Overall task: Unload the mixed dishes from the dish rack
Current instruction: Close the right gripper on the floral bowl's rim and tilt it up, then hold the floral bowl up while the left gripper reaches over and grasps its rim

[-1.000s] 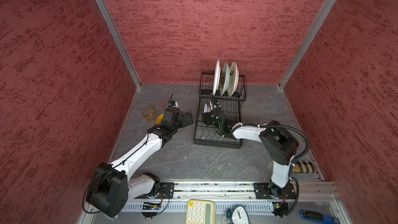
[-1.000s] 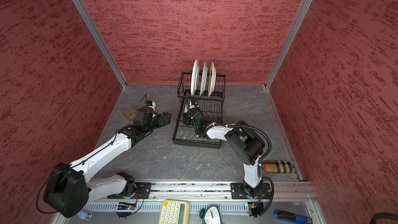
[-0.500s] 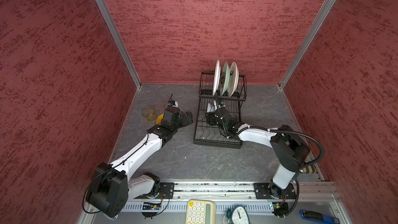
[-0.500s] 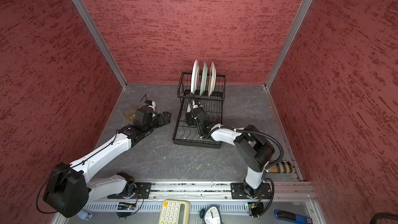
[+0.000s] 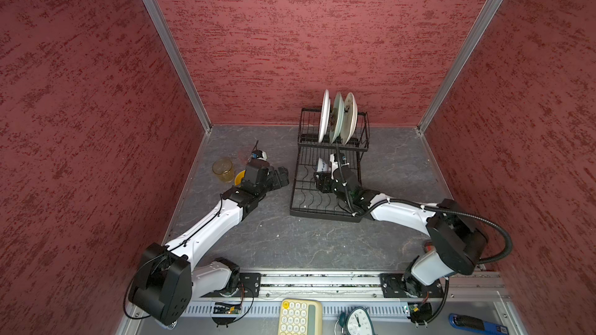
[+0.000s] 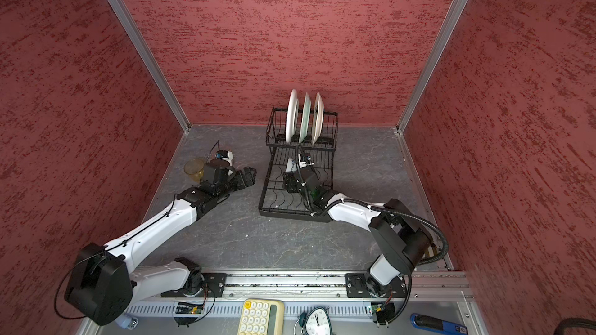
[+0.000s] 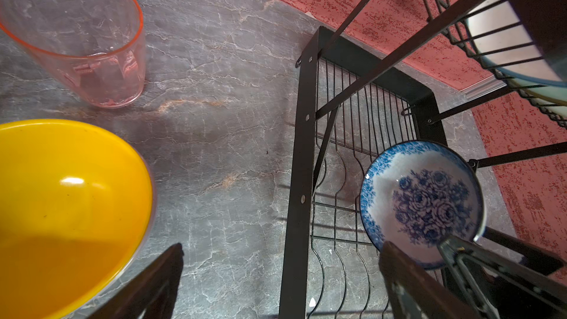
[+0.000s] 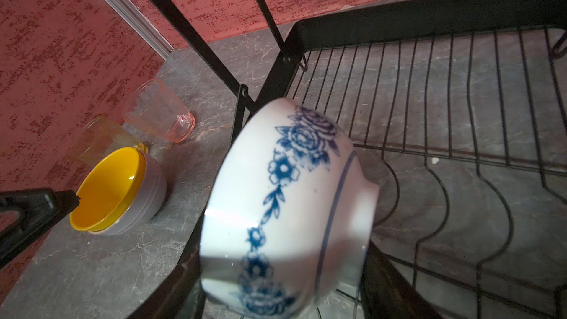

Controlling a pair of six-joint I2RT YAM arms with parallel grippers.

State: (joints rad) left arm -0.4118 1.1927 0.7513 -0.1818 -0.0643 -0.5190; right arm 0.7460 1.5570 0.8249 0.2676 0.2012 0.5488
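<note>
The black dish rack (image 5: 292, 194) (image 6: 263, 194) stands at the back, with three plates (image 5: 337, 117) (image 6: 303, 117) upright in its tall basket. My right gripper (image 5: 322, 178) (image 8: 285, 290) is shut on the blue-white bowl (image 5: 321, 165) (image 8: 285, 204) (image 7: 420, 201), tipped on its side over the flat tray. My left gripper (image 5: 280, 177) (image 7: 282, 250) hangs open and empty just left of the rack. Beside it the yellow bowl (image 7: 61, 204) (image 8: 107, 188) sits nested in the lavender bowl (image 8: 153, 191). The pink tumbler (image 7: 79, 32) (image 8: 159, 112) and amber tumbler (image 5: 222, 169) (image 8: 101, 136) stand upright behind them.
Red walls close in the grey table on three sides. A rail along the front edge carries both arm bases. A yellow calculator (image 5: 300, 317), a clock (image 5: 358, 320) and a blue tool (image 5: 474, 322) lie in front of the rail.
The right arm's elbow has swung out to the right and lower, while its gripper stays over the rack tray with the bowl. The left arm has not moved.
</note>
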